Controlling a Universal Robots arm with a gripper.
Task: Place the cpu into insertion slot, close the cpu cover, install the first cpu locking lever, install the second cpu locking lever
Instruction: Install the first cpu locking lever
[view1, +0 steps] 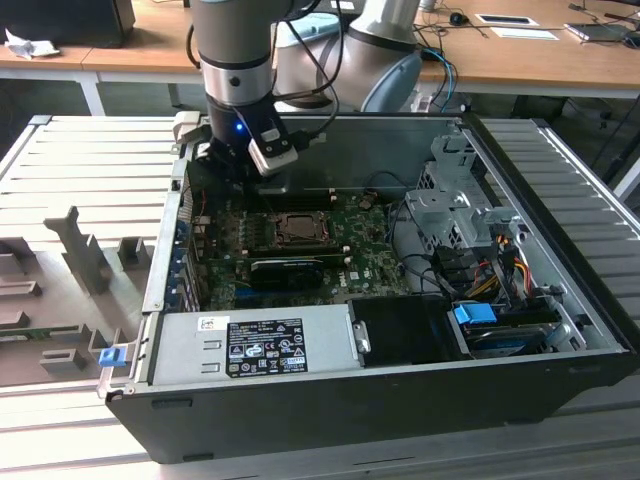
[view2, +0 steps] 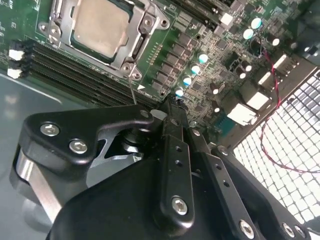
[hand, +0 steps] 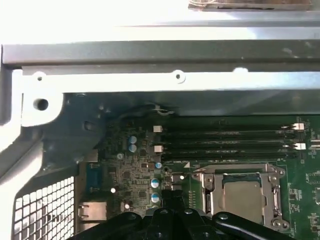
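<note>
Inside the open PC case (view1: 400, 410), toward the exterior view's left, the arm (view1: 235, 60) reaches down over the green motherboard (view1: 370, 255). The gripper (view2: 171, 106) is closed: its two sides meet at the tip, and nothing is seen btw. them. It hangs low over the board, just beside one corner of the socket and near a row of blue-top capacitors (view2: 202, 58).

The cpu (view2: 100, 25) lies flat in the insertion slot (view2: 71, 36), grey top up. The cpu cover (view2: 142, 27) is down around it, so the chip shows through the square window. A thin metal rod (view2: 132, 87) comes from the socket corner and runs up to the gripper's fingers, where it passes out of sight behind them. I cannot tell if this lever is latched or not.

Long black RAM slots (hand: 225, 137) run beside the socket, btw. it and the case wall.

In the exterior view a black heatsink (view1: 285, 270) sits just in front of the socket. The PSU (view1: 250, 345) w/ its label is at the near edge, and the drive cage (view1: 450, 200) w/ coloured cables is at the exterior view's right. The case stands on a grey slatted tabletop (view1: 90, 160). Grey fixture blocks (view1: 80, 250) lie on it at the exterior view's left, apart from the case.
</note>
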